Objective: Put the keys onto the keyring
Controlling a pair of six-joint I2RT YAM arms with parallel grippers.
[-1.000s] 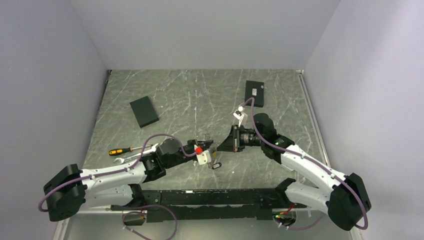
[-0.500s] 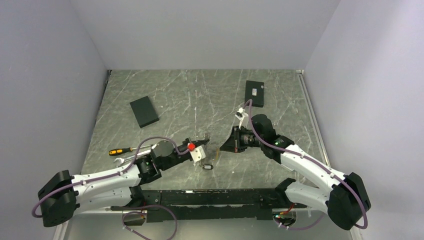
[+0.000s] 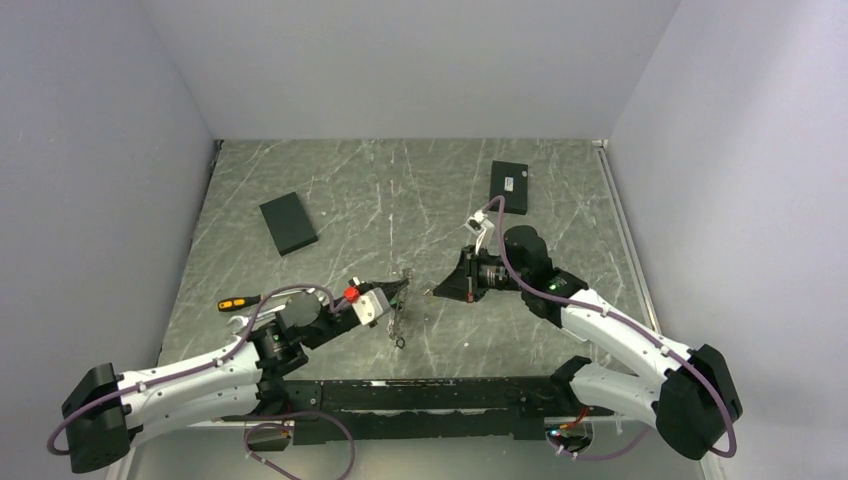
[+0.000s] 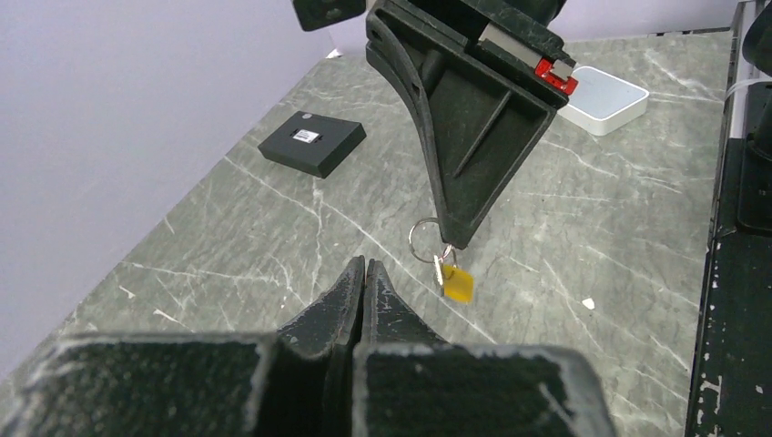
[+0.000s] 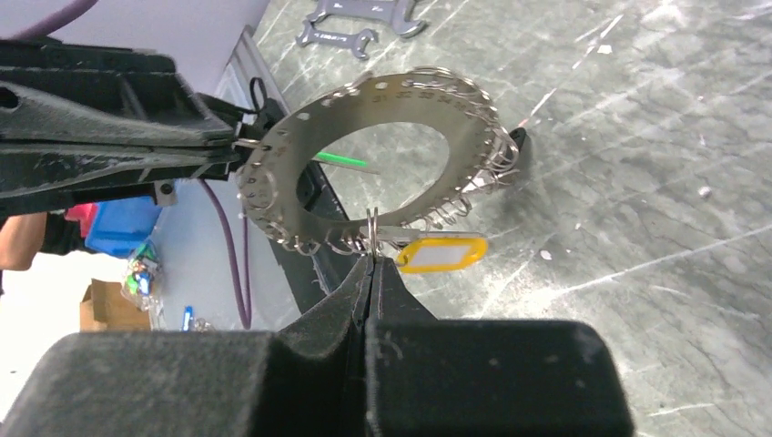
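Observation:
In the right wrist view my left gripper [image 5: 232,146] comes in from the left, shut on the rim of the keyring [image 5: 364,100], a flat silver loop strung with many small rings. In the top view the left gripper [image 3: 405,287] holds the keyring [image 3: 402,310] edge-on, hanging below the fingers, with a black tag [image 3: 399,343] at its bottom. The left wrist view shows its jaws [image 4: 364,264] closed and the keyring hidden. My right gripper [image 5: 371,259] [image 3: 437,292] is shut on a small split ring carrying a silver key [image 5: 396,237] and a yellow tag [image 5: 441,252], just below the keyring. The tag also shows in the left wrist view [image 4: 457,283].
An orange-handled screwdriver [image 3: 240,301] and wrenches [image 3: 240,320] lie at the left. The wrenches also show in the right wrist view [image 5: 364,23]. One black box [image 3: 288,223] sits left of centre, another [image 3: 510,186] at the back right. A white box [image 4: 603,86] lies behind the right gripper.
My left arm has drawn back to the left with the keyring, and the black tag has swung left. The right gripper has barely moved, still holding the key.

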